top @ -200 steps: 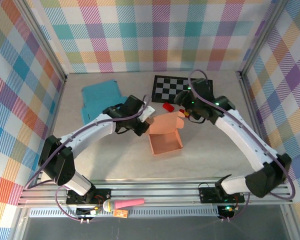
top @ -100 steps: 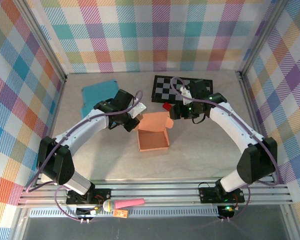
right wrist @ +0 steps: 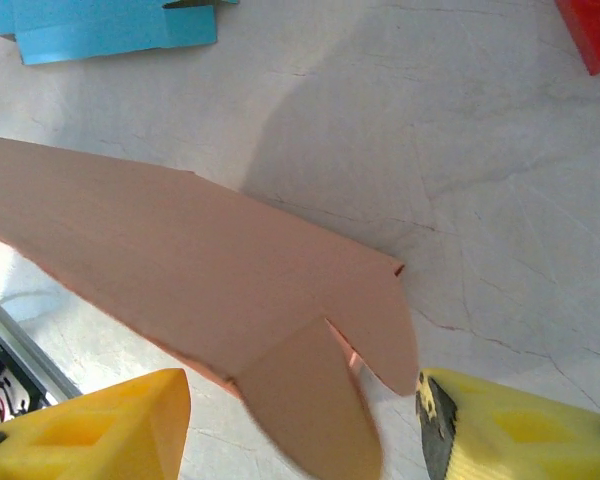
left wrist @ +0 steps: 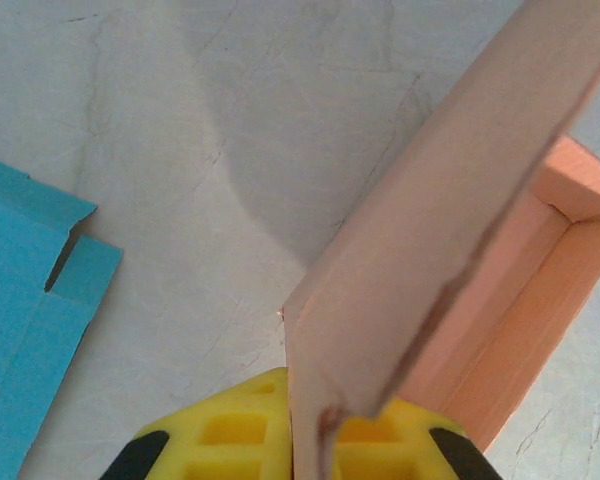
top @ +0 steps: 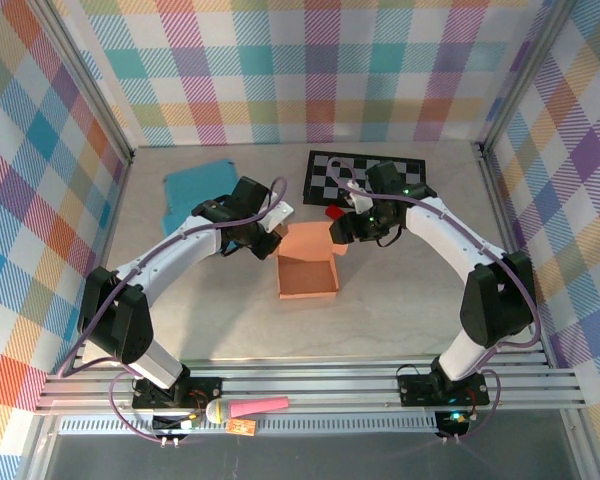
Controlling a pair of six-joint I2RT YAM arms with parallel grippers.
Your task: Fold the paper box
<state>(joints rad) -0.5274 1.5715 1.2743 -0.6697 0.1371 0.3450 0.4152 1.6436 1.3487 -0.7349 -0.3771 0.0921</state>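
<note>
The orange flap (left wrist: pixel 430 230) hides the gap between the jaws of the left gripper (left wrist: pixel 315 435). Ahead of the jaws of the right gripper (right wrist: pixel 305 430), the red block (right wrist: pixel 592 30) and blue sheet (right wrist: pixel 110 25) are cut off, and the flap tip between those jaws is blurred

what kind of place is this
Probably a robot test cell in a lab: a left arm and a right arm bolted to a rail at the table edge, plaid walls on a metal frame, and a checkerboard by the box.
</note>
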